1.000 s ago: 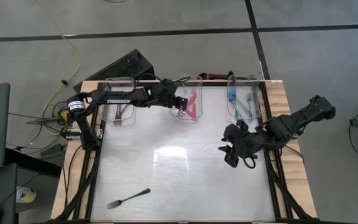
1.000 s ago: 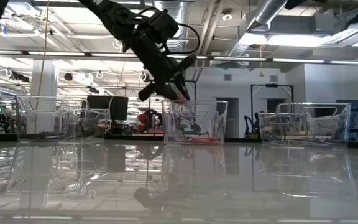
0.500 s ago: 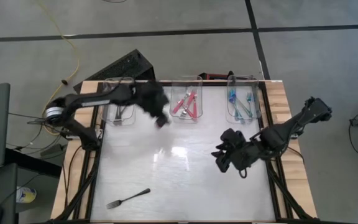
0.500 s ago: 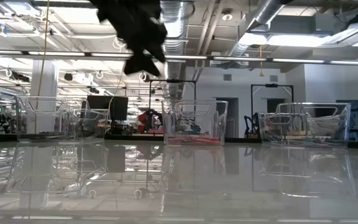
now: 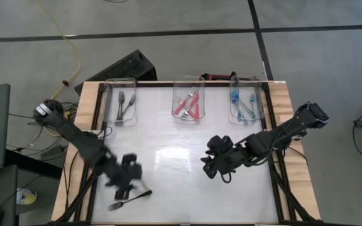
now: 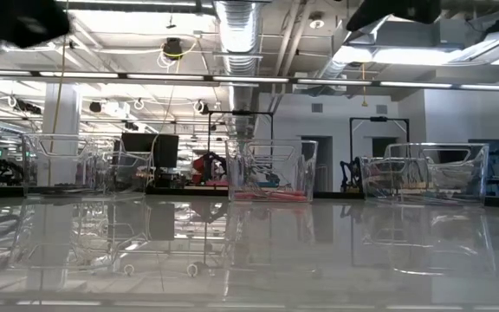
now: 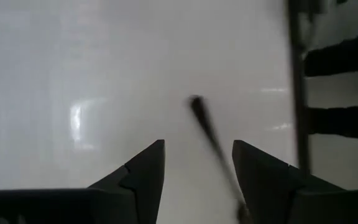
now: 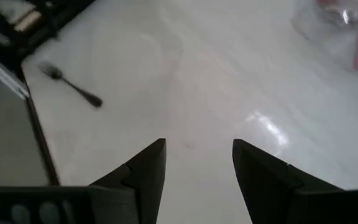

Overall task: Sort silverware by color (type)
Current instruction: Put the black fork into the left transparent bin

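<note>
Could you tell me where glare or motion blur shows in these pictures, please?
High view: glare patch on the table, and the left gripper is smeared by motion above the grey fork. Left wrist view: that fork looks blurred. Low view: the glossy tabletop mirrors the bins.

White tabletop [image 5: 187, 182]: smooth, glossy, mirroring ceiling lights and bins in low view. Table edge [image 5: 291, 135]: pale bare wood, matt. Three clear plastic bins [image 5: 120, 102] [image 5: 189, 99] [image 5: 246, 99]: transparent, shiny walls. Loose dark grey all-metal fork [image 5: 129, 200]: dull sheen. Pink-handled forks [image 5: 188, 105] and teal-handled forks [image 5: 244, 105]: handles look plastic. Dark left gripper [image 7: 197, 180] and right gripper [image 8: 197, 177]: matt black fingers.
</note>
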Controlling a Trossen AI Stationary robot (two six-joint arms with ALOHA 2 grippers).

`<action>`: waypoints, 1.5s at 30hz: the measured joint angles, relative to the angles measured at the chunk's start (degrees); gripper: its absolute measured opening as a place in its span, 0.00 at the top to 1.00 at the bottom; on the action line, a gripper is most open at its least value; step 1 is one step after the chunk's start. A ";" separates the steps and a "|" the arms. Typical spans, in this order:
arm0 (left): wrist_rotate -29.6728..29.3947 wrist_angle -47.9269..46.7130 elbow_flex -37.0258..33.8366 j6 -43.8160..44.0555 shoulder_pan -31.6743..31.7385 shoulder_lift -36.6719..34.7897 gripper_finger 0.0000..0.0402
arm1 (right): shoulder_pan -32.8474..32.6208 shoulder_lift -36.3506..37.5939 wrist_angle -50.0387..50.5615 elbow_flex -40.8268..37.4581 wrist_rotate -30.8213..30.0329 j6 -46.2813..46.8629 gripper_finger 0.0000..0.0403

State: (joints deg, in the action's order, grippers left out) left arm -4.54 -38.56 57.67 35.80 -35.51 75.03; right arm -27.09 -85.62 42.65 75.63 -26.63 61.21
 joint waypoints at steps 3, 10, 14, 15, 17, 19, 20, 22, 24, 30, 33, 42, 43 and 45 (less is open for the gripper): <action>-3.50 7.92 -2.21 6.38 -7.78 2.92 0.57 | 0.46 0.01 0.02 0.00 0.94 -5.76 0.48; -4.82 9.39 0.19 22.12 -17.47 13.71 0.57 | 0.98 1.16 0.55 0.09 5.60 -18.07 0.48; -4.82 9.69 1.22 28.13 -19.02 20.25 0.57 | -0.44 1.68 2.81 0.03 7.10 -22.92 0.48; -4.78 9.70 1.48 29.71 -19.13 21.77 0.57 | -0.74 1.81 3.11 0.08 7.14 -23.97 0.48; -4.93 9.76 1.60 32.34 -19.15 24.76 0.57 | -1.51 1.83 5.12 0.09 7.15 -25.63 0.48; -5.48 9.79 1.91 34.41 -19.15 26.79 0.57 | -2.29 1.79 6.39 0.05 7.15 -27.06 0.48; -5.84 9.51 1.97 35.22 -19.15 27.89 0.57 | -2.58 1.79 7.10 0.05 7.15 -27.78 0.48; -6.27 9.58 2.06 37.58 -19.13 29.21 0.57 | -2.99 1.79 8.21 0.05 7.15 -28.72 0.48; -7.01 10.59 2.08 39.66 -19.13 29.66 0.57 | -3.25 1.79 9.55 0.05 7.18 -28.96 0.48; -7.84 10.13 1.86 37.67 -19.03 29.33 0.57 | -3.58 1.79 11.97 0.05 7.17 -28.27 0.48; -7.95 7.67 1.85 36.24 -18.53 29.33 0.57 | -3.52 1.79 11.65 0.05 7.09 -28.24 0.48; -9.33 2.43 4.14 24.78 -17.23 28.27 0.57 | -1.08 1.77 9.77 0.05 7.04 -25.27 0.48; -9.63 1.22 4.40 24.28 -17.18 28.08 0.57 | -0.77 1.77 9.64 0.05 7.04 -24.39 0.48; -9.44 -1.10 4.33 25.11 -17.11 28.20 0.57 | -0.46 1.77 8.50 0.05 7.04 -22.61 0.48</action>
State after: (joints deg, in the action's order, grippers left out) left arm -13.98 -39.66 62.00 60.91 -52.62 103.22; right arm -27.55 -83.85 51.15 75.68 -19.59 38.60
